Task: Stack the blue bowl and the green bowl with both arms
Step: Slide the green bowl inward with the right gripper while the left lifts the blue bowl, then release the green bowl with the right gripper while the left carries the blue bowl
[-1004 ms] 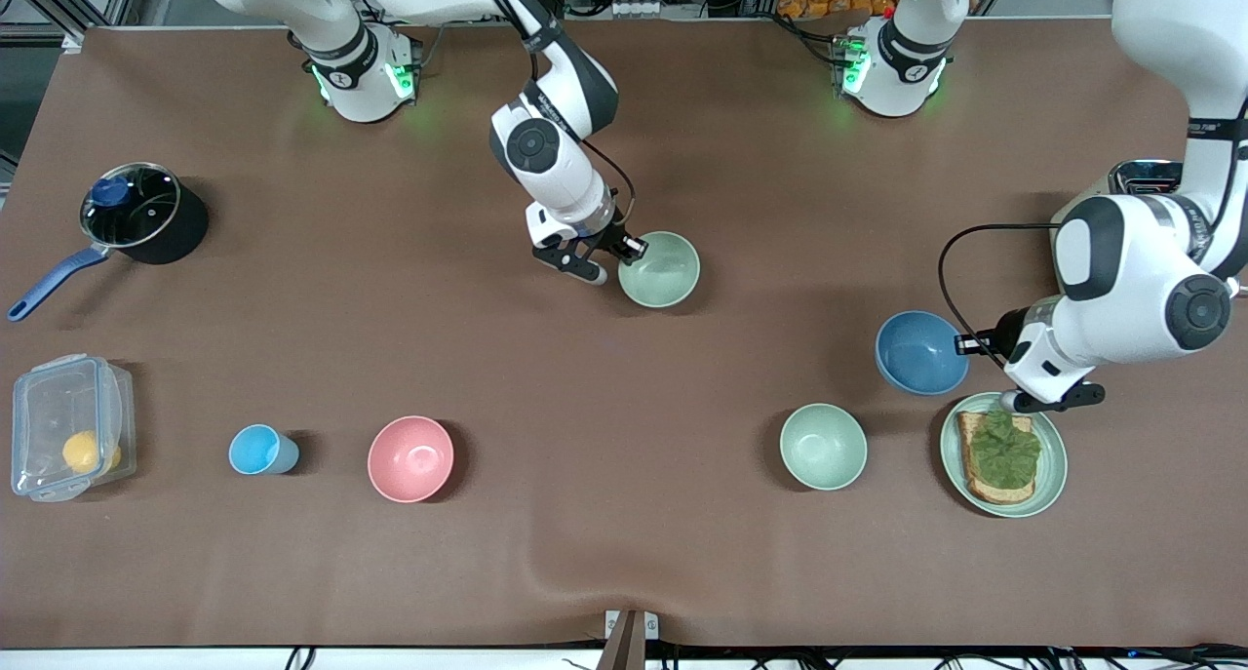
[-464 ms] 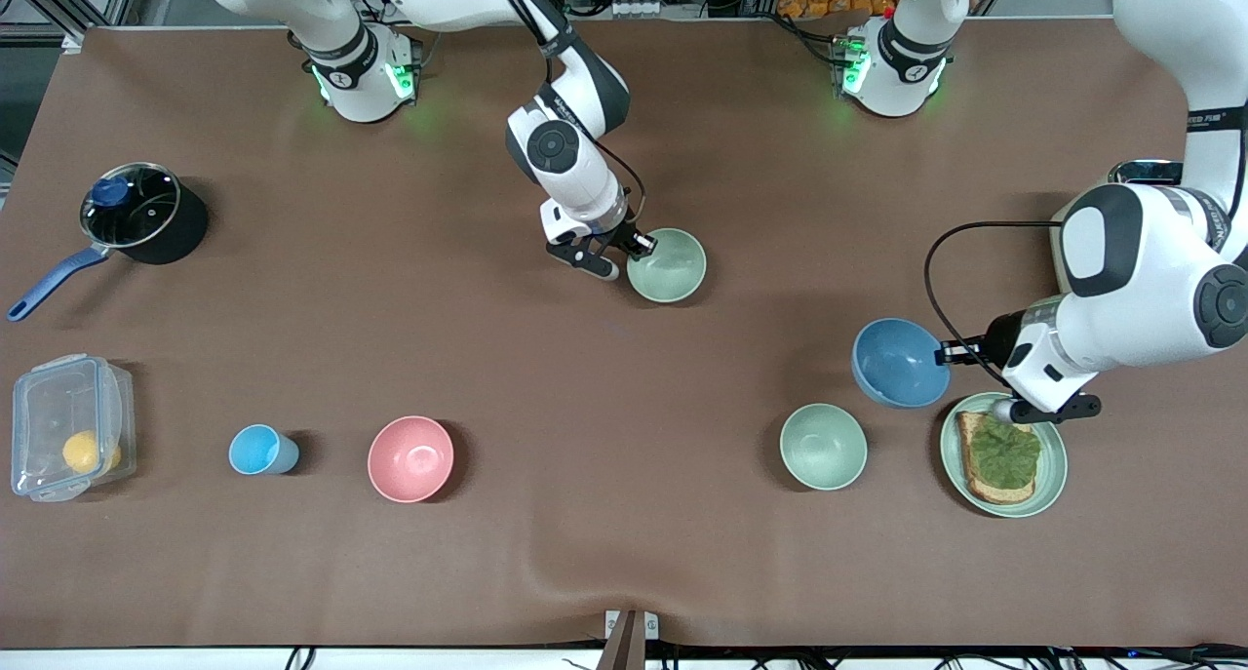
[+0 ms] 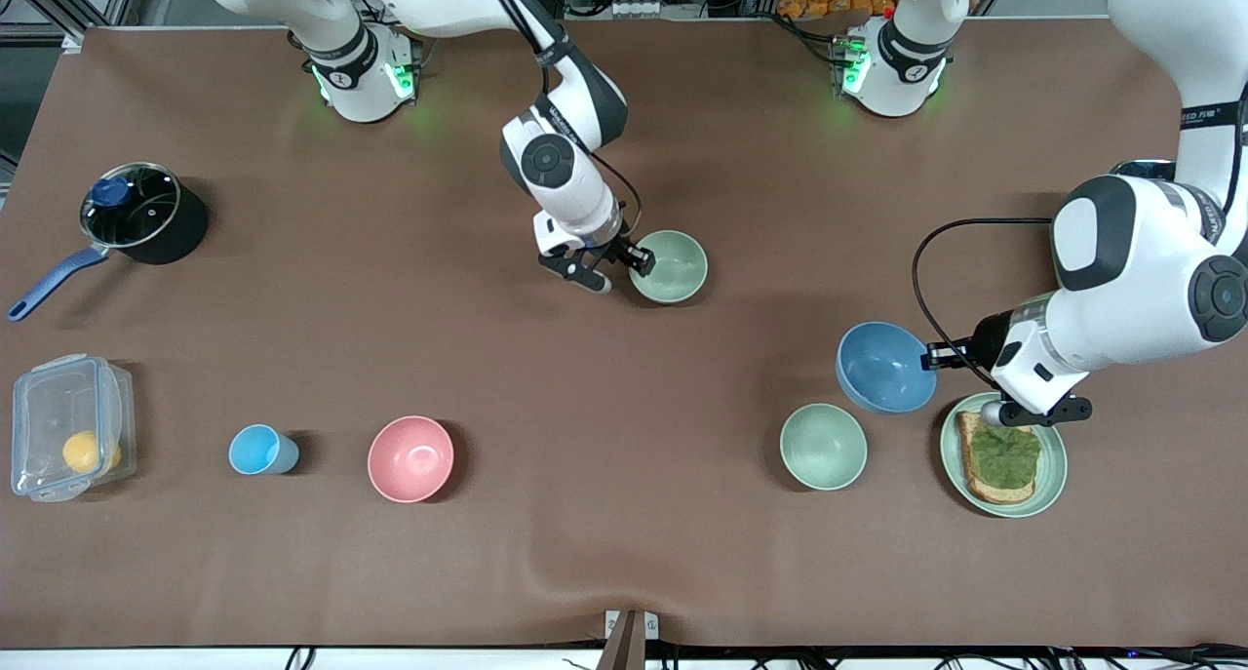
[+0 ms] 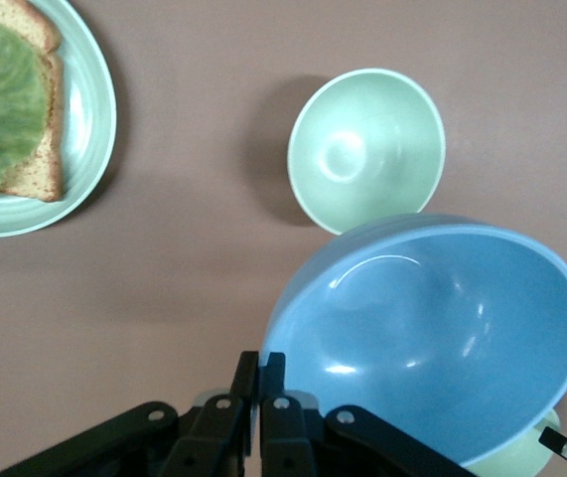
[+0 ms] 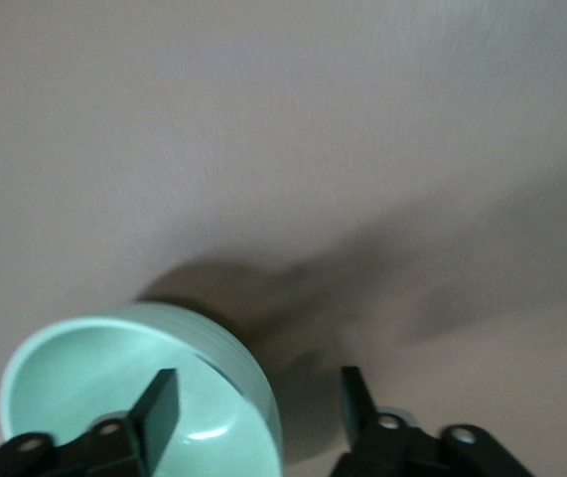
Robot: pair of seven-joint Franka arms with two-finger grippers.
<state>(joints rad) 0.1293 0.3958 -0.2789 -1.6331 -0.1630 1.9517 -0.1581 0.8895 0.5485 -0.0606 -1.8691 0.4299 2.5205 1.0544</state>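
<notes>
While the left gripper (image 3: pixel 938 356) pinches the tilted blue bowl (image 3: pixel 882 367) aloft by its rim, and the right gripper (image 3: pixel 614 265), jaws spread, straddles the green bowl (image 3: pixel 670 265)'s rim, the blue one may slip

Even overhead light, right wrist view blurred

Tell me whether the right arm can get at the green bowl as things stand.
Probably yes. The right gripper is at the green bowl, jaws open astride its rim, one finger inside and one outside. Nothing stands between them, so closing should be enough to take hold.
</notes>
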